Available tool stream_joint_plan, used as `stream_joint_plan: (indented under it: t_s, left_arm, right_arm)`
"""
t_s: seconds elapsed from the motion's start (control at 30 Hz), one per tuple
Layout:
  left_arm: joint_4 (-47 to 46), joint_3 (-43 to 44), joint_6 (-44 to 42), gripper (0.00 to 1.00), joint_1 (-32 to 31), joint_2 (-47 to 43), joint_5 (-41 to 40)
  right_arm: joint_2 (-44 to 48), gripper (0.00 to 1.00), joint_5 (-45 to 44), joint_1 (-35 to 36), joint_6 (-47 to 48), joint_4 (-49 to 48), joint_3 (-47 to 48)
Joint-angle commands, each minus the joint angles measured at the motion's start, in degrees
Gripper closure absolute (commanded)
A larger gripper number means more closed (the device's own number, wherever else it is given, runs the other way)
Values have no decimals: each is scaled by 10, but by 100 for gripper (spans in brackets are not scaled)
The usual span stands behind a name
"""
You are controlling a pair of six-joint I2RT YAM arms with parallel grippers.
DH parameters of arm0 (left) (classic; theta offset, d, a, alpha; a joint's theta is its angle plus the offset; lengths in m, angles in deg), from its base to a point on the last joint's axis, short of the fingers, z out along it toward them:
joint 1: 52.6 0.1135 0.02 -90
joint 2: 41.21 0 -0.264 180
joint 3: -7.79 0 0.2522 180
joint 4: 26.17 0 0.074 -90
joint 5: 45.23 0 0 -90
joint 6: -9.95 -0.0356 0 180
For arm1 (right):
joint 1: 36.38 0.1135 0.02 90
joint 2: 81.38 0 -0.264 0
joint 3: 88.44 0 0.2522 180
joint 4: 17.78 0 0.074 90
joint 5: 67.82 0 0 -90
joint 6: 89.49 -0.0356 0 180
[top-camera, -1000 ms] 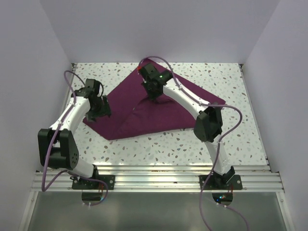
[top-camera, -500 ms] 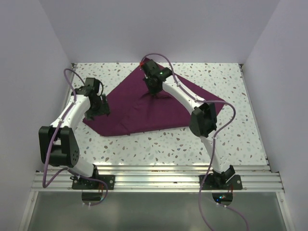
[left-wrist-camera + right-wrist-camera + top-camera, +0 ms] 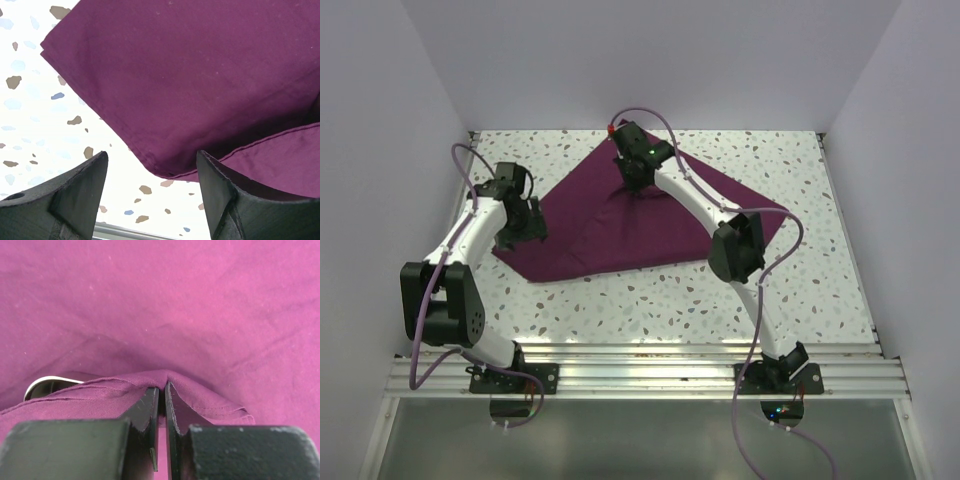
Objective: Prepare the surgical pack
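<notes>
While the white speckled table (image 3: 720,300) holds a large plum-purple fabric cloth (image 3: 620,235), the right gripper (image 3: 161,390) pinches its lifted far fold, the left gripper (image 3: 150,159) hangs spread over its left corner, and a steel tray rim (image 3: 42,384) shows beneath.

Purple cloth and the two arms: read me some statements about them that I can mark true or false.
1. The right jaws are shut on a fold of the cloth. True.
2. The left jaws grip the cloth's edge. False: they stand open by its left corner and hold nothing.
3. The cloth lies spread out flat in one layer. False: it is folded over, with a ridge pulled up at the right jaws.
4. A shiny metal rim peeks out from under the cloth. True.
5. The table is plain white. False: it is speckled.
</notes>
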Motion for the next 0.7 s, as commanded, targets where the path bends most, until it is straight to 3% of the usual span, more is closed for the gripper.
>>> stream_joint_plan:
  t_s: [0.0, 0.67]
  left_arm:
    - [-19, -5, -12, 24, 9, -3, -3]
    - [-28, -2, -24, 25, 11, 17, 17]
  right_arm:
    - [-12, 100, -23, -6, -4, -52, 39]
    - [-67, 99, -37, -19, -9, -89, 42]
